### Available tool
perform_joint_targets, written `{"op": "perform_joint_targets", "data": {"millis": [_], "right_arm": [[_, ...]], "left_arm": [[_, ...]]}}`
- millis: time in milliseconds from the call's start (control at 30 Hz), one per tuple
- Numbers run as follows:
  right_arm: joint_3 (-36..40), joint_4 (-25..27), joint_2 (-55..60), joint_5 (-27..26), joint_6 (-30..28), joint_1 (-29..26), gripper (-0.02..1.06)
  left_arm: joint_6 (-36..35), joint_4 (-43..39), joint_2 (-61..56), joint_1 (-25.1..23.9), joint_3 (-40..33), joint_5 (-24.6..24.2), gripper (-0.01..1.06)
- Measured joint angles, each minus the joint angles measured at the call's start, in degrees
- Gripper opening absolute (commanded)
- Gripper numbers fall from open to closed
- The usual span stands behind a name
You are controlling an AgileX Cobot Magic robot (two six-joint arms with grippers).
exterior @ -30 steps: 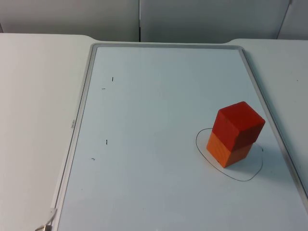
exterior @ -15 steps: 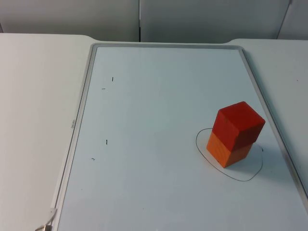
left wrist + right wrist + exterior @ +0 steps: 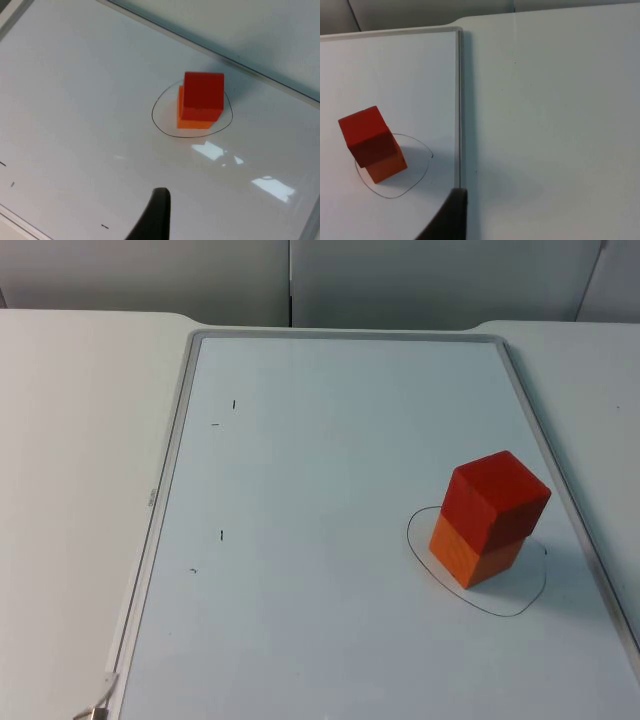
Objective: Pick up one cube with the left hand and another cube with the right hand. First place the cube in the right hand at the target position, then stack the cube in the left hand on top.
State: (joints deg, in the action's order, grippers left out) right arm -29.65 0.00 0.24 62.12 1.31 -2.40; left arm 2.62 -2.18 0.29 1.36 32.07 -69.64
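Observation:
A red cube (image 3: 496, 498) stands stacked on an orange cube (image 3: 470, 552), slightly turned against it, inside a hand-drawn black oval (image 3: 510, 615) on the right of the whiteboard. The left wrist view looks at the same stack from a distance, red cube (image 3: 203, 96) over orange cube (image 3: 192, 121). My left gripper (image 3: 155, 215) is well back from the stack, holding nothing that I can see. The right wrist view has the red cube (image 3: 365, 134) and orange cube (image 3: 387, 167) off to one side, and my right gripper (image 3: 450, 215) hangs over the board's edge, apart from the stack.
The whiteboard's grey frame (image 3: 172, 470) lies on the white table (image 3: 70, 440). A few small pen marks (image 3: 221, 534) dot the board's left half. The grey partition wall (image 3: 300, 275) closes the far side. A small metal piece (image 3: 95, 710) sits at the board's near left corner.

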Motion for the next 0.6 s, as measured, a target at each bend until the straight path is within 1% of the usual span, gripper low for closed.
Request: {"op": "perform_joint_targets", "data": {"millis": [367,433,533,567,600], "right_arm": [[0.00,0.00,0.00,0.00,0.00,0.00,1.04],[0.00,0.00,0.00,0.00,0.00,0.00,1.04],[0.00,0.00,0.00,0.00,0.00,0.00,1.04],[0.00,0.00,0.00,0.00,0.00,0.00,1.04],[0.00,0.00,0.00,0.00,0.00,0.00,1.04]], "left_arm": [[-1.12,0.33,0.00,0.70,-0.10,0.60,1.05],[-1.12,0.33,0.00,0.70,-0.10,1.19,1.05],[-1.26,0.33,0.00,0.70,-0.76,3.98,1.05],[-1.26,0.33,0.00,0.70,-0.76,3.98,1.05],[-1.26,0.33,0.00,0.70,-1.33,5.01,1.05]]}}
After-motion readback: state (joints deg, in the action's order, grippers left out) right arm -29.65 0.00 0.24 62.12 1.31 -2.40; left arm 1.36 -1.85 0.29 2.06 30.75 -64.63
